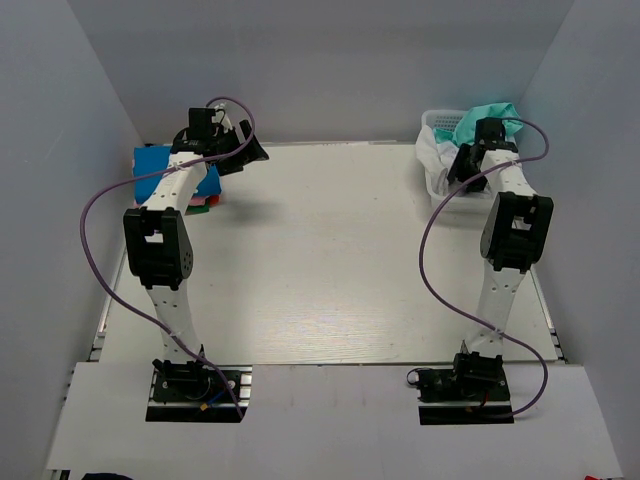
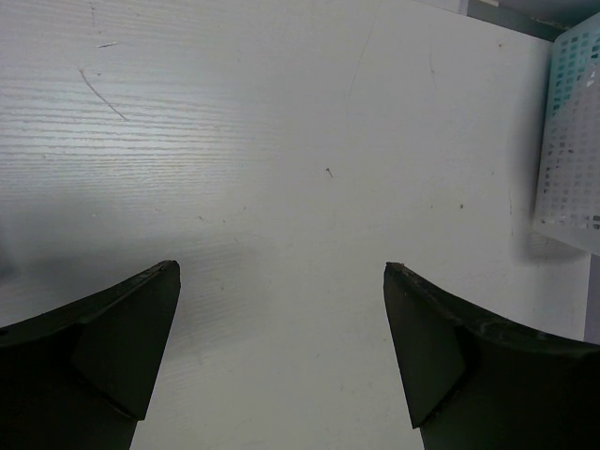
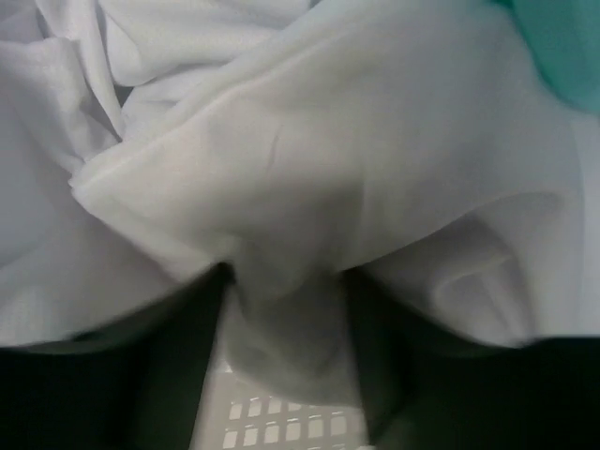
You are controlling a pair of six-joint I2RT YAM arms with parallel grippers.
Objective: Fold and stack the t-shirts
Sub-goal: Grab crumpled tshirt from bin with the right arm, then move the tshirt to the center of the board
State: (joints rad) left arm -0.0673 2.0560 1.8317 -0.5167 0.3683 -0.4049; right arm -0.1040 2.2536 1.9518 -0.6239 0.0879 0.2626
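At one o'clock the right end effector (image 3: 286,319) pinches a fold of the crumpled white cloth t-shirt (image 3: 309,169) in the white plastic mesh basket (image 3: 281,417), apparently to lift it out. The left end effector (image 2: 281,270) hangs spread at eleven.

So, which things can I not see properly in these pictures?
Folded stack, top view: the left arm covers most of it; number of shirts unclear.
Right gripper, right wrist view: the white t-shirt lies between its fingers; grip unclear.
Basket, left wrist view: cut by the right edge.
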